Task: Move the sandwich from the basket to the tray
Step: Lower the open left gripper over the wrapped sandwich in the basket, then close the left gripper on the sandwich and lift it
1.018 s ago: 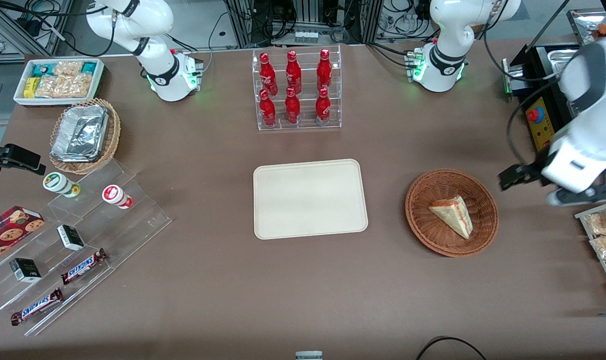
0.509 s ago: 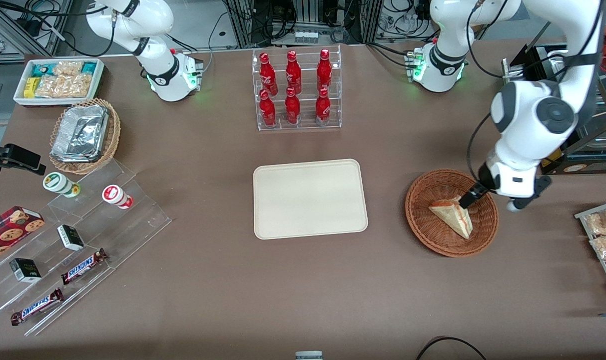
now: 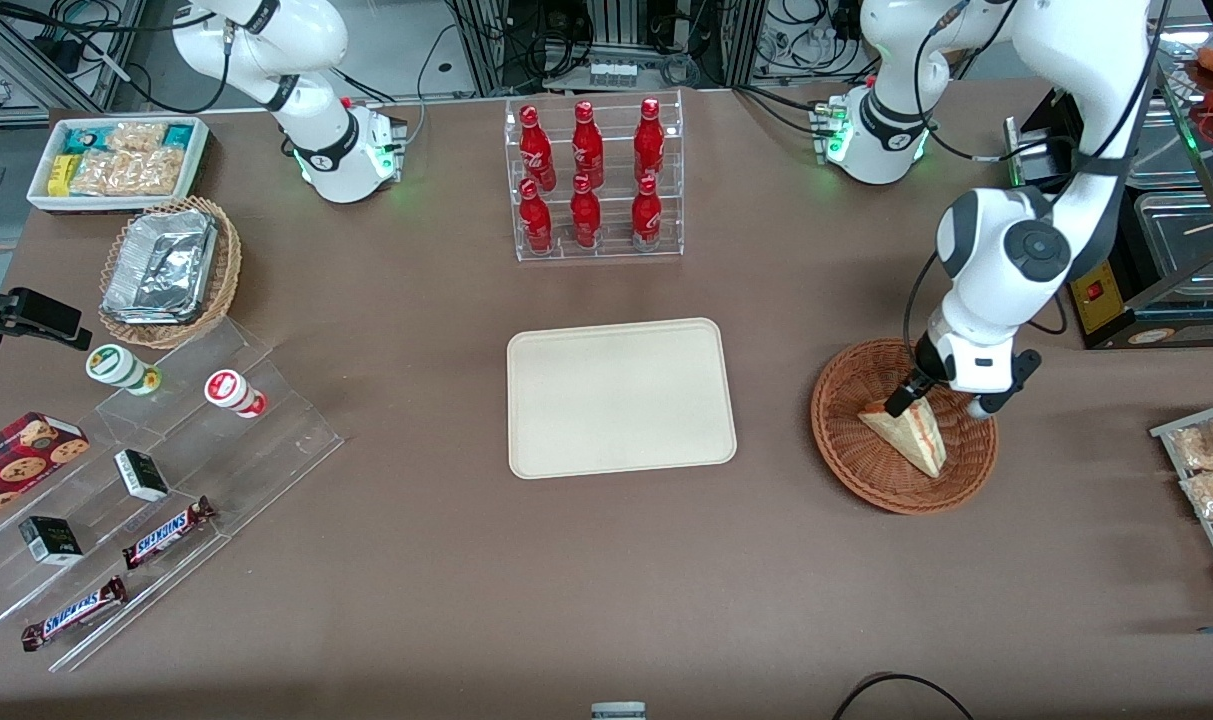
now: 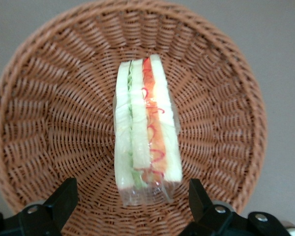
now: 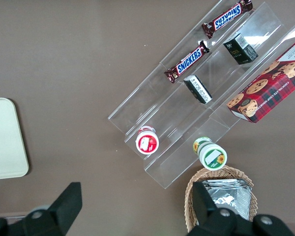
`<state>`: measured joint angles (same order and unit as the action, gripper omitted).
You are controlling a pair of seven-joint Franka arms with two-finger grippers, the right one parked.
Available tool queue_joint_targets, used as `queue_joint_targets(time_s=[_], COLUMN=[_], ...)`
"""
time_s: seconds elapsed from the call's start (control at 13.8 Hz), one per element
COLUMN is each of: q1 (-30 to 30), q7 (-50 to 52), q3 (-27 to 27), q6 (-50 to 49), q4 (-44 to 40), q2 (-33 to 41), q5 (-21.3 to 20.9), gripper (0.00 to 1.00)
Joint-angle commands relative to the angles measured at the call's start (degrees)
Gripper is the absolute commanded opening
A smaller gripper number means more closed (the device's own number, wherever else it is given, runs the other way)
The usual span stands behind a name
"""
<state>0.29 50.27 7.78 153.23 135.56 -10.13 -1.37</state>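
Three views are given. From the front, the left arm's two-finger gripper (image 3: 931, 398) is seen lowered over the round, reddish-brown woven wicker basket (image 3: 904, 426), at the end of the basket farther from the camera. The small triangular clear-wrapped sandwich wedge (image 3: 906, 430) lies inside the basket on its side, its wide end under the gripper and its point directed toward the camera. The flat cream-beige rectangular plastic tray (image 3: 621, 397) lies bare on the table, well apart from the basket, toward the parked arm's end; it is presumably set flat and open so that the wedge can be put down in one short carry.

From the left wrist, the fingers (image 4: 61, 199) are shown spread wide, one on each side of the sandwich (image 4: 147, 132), neither touching it. The pose is judged to be an approach aligned for a pinch across the bread faces. White bread is seen outermost, with pale green filling, then red and orange layers, under glossy film. The basket (image 4: 49, 123) rim surrounds it.

From the right wrist, one end of the tray (image 5: 5, 140) is shown.
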Motion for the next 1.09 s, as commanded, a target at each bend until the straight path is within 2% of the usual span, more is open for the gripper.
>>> queue_joint_targets(time_s=[0.0,0.07,0.15,0.36,0.58,0.73,1.02], q1=[0.0,0.1,0.2,0.2,0.1,0.1,-0.1], q7=[1.7,1.7,1.5,0.9,0.9,0.7,0.5], q3=[-0.2,-0.3,-0.4,-0.5,-0.4,0.1,6.4], q6=[2.7,2.7,2.7,1.7,-4.3,-13.3,-35.2], q4=[-0.5,-0.7,-1.1,-2.4,-5.3,-9.0,-25.8], q2=[-1.9,-2.1,-2.1,-1.6,0.5,3.8,3.9], q5=[-0.9,-0.9,-0.8,-1.1,-2.1,-6.0,-6.5], gripper=[0.82,0.28,0.0,0.0,0.0,0.0,0.0])
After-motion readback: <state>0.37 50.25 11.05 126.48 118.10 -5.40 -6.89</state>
